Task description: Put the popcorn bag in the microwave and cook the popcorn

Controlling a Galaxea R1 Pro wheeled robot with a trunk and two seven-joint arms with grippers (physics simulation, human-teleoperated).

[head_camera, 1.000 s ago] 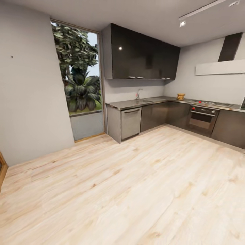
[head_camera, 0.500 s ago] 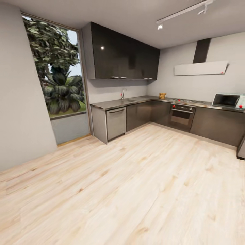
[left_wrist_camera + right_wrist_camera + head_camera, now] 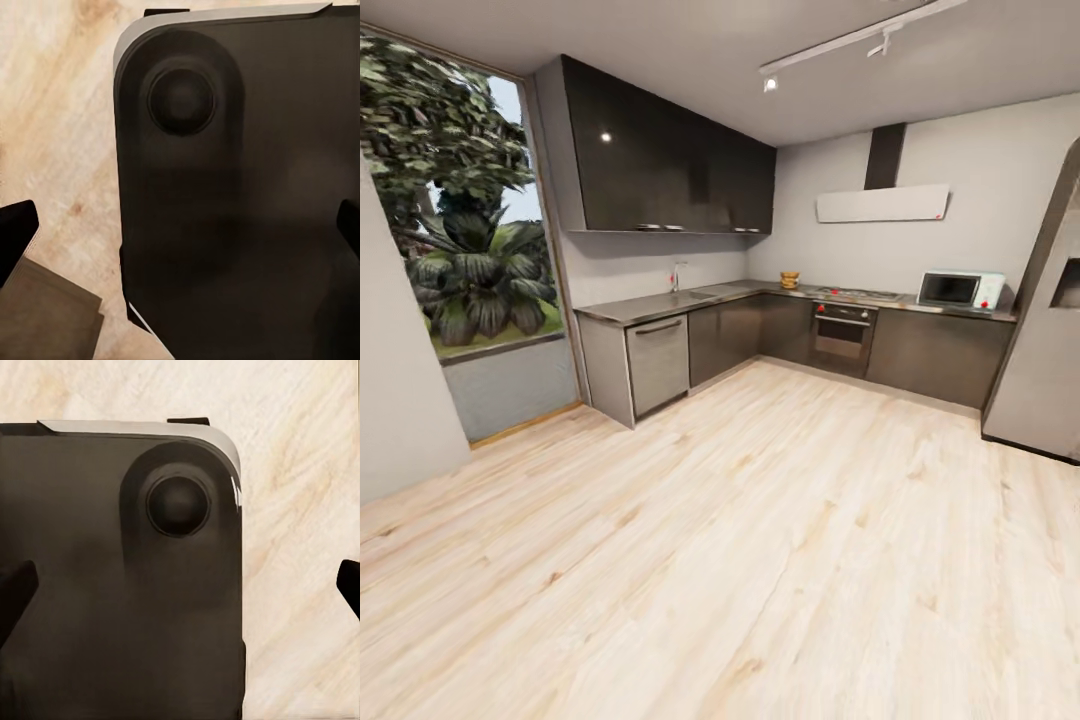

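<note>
Far across the room, the popcorn bag (image 3: 789, 280) is a small tan ridged sack standing on the grey countertop (image 3: 650, 303) near the corner. The pale mint microwave (image 3: 960, 290), its dark glass door shut, sits further right on the same counter run. In the left wrist view, my left gripper (image 3: 180, 236) is open, its dark fingertips (image 3: 15, 244) spread wide over my dark base and the floor. My right gripper (image 3: 180, 589) is open in the same way, with nothing between its fingertips (image 3: 15, 592).
A steel oven with red knobs (image 3: 842, 335) and a gas hob (image 3: 857, 294) stand between the bag and the microwave. A tall grey fridge (image 3: 1045, 370) is at the right edge. Light wood floor (image 3: 760, 540) stretches to the cabinets. A big window (image 3: 460, 250) is at left.
The whole head view has turned to the right: the window and cabinets slid left, and the microwave and then the fridge came into view. Nothing in the kitchen itself moved.
</note>
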